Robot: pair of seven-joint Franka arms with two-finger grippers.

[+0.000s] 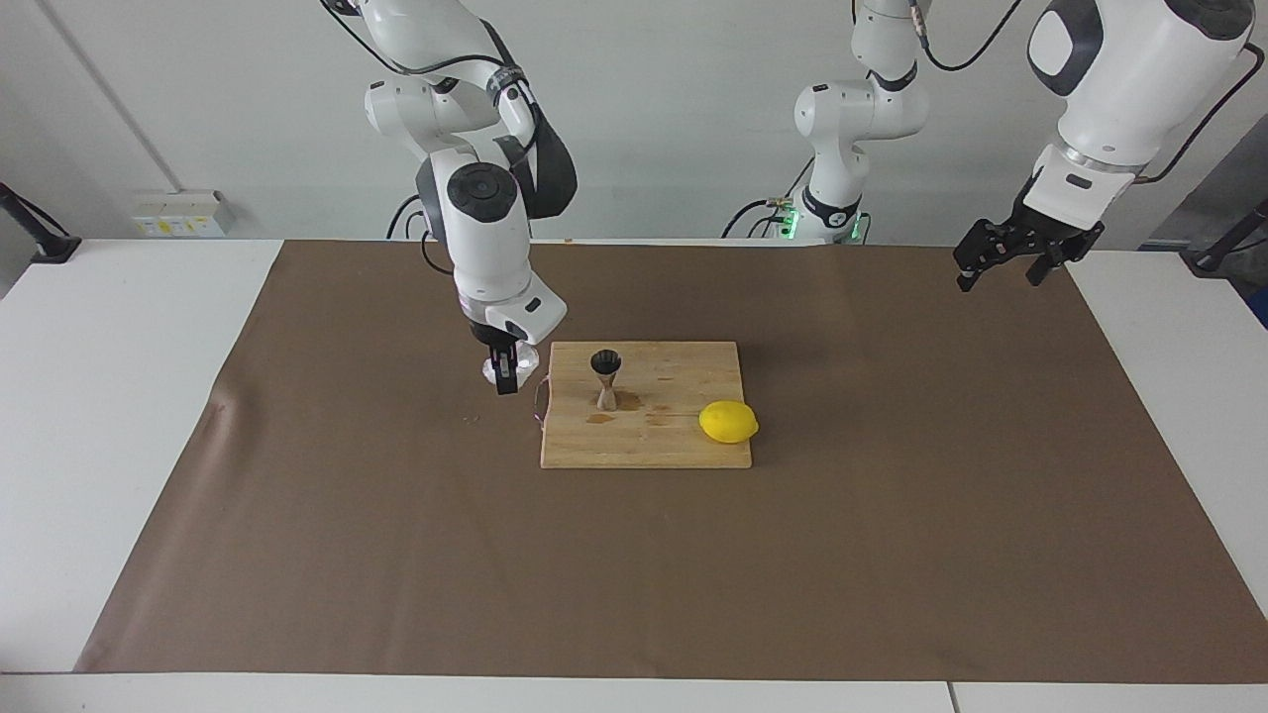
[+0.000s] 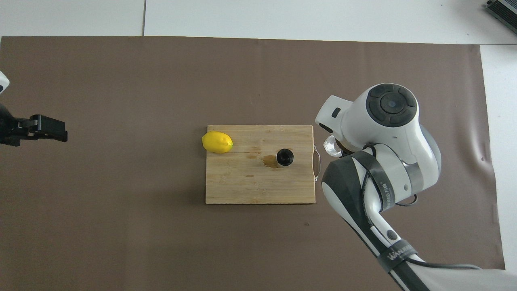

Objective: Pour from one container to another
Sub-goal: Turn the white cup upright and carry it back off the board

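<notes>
The right gripper [image 1: 506, 374] is closed on the small clear faceted glass tumbler [image 1: 494, 368], beside the wooden board [image 1: 684, 446], toward the right arm's end. The steel hourglass jigger [image 1: 605, 378] stands upright on the board. The left gripper [image 1: 1001, 265] waits, wide open.

Glass [image 2: 332, 145] — mostly hidden under wrist.

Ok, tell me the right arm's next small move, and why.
Probably lower the glass onto the brown mat and let go. The right hand holds it upright just beside the cutting board, away from the jigger, and wet stains lie at the jigger's foot, so pouring looks done.
</notes>
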